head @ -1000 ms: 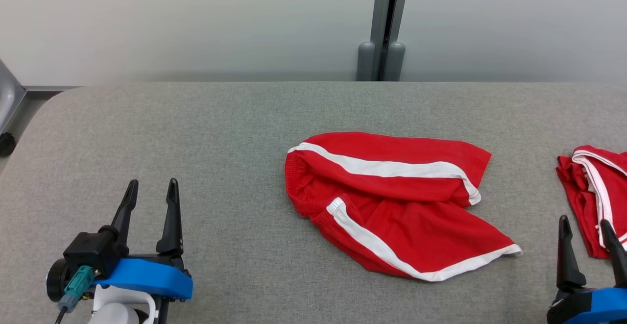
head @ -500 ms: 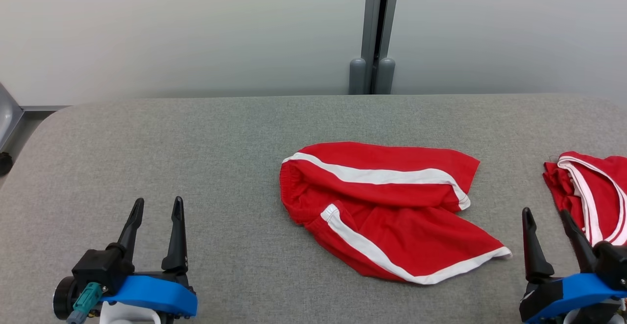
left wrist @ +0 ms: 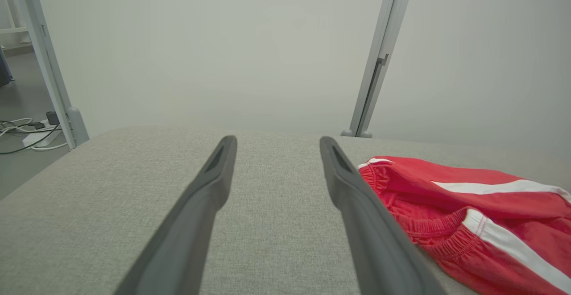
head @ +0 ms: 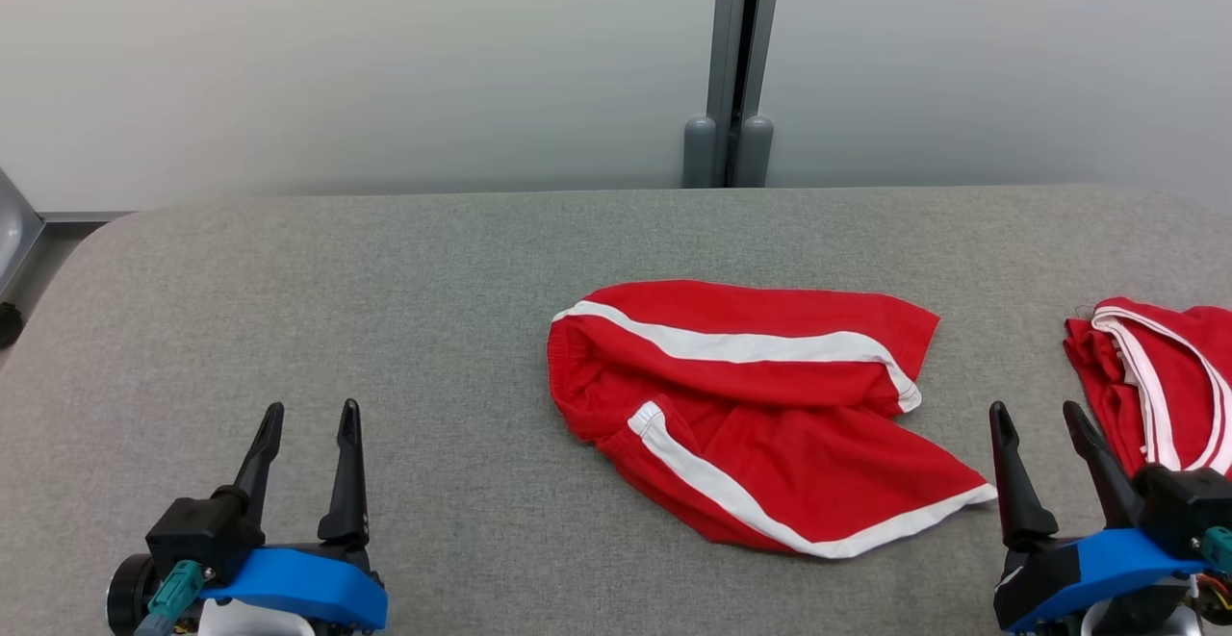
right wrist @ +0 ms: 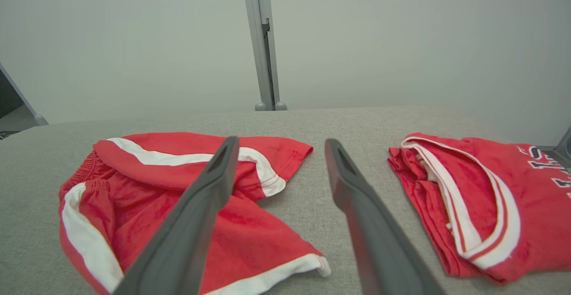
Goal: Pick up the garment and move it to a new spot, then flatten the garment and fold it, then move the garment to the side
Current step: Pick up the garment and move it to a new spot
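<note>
Red shorts with white stripes lie crumpled on the grey cloth table, a little right of centre. Waistband end faces the robot's left, leg openings face right. One leg is folded over the other, and the near leg's white hem runs diagonally toward the front edge. Not flat, not folded.

Left gripper: low at the near left, fingers spread, nothing between them, pointing away from the robot. It's well apart from the shorts, with bare cloth between. In the left wrist view the elastic waistband shows just past the right finger, no contact visible.

Right gripper: near right, jaws spread, empty. It sits in the gap between the shorts' near hem corner and a second red garment, a jersey with white trim at the table's right edge. Its left fingertip is just beside that hem corner; the head view doesn't show whether they touch. In the right wrist view the left finger crosses in front of the shorts and the right finger lies over the bare strip between the two garments. The jersey is folded, and the white lettering at its right side is cut off, so unreadable.

Behind the table: a pale wall and a grey metal post with two rounded feet. Cables lie on the floor off the table's left end.
</note>
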Controlling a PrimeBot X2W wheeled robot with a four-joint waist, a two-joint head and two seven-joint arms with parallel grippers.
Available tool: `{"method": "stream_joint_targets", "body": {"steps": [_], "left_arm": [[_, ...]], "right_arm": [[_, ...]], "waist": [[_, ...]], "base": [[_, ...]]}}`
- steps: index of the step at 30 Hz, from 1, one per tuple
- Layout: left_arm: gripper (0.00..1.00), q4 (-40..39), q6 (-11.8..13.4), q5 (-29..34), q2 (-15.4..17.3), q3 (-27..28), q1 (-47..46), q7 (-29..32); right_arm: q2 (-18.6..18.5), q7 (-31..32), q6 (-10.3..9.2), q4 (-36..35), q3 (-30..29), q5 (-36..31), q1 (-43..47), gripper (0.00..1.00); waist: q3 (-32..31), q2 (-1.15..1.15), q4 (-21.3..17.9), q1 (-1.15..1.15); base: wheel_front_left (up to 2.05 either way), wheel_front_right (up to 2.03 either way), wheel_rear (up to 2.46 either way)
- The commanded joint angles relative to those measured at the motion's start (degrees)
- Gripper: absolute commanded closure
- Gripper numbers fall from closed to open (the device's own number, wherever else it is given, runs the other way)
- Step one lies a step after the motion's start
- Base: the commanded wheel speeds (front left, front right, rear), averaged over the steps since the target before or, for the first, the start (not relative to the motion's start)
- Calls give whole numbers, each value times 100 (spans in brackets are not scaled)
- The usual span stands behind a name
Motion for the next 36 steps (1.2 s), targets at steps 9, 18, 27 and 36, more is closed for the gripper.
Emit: {"method": "stream_joint_targets", "body": {"steps": [9, 18, 27, 36], "left_arm": [[0, 46, -62, 39, -10, -23, -143, -26], [0, 120, -406, 156, -133, -502, -534, 228], [0, 934, -917, 135, -581, -1406, -1332, 853], [0, 1618, -1045, -457, -772, -1848, -1949, 1756]], "right_arm": [[-2, 36, 0, -44, -10, 61, -77, 0], [-2, 34, 0, -49, 13, 80, -104, 0], [-2, 21, 0, 83, 224, 120, -311, 0], [-4, -43, 0, 239, 490, 159, -527, 0]], "waist": [[103, 0, 1, 0], [203, 0, -33, 0], [420, 0, -285, 0], [634, 0, -574, 0]], "base": [[0, 0, 0], [0, 0, 0], [0, 0, 0], [0, 0, 0]]}}
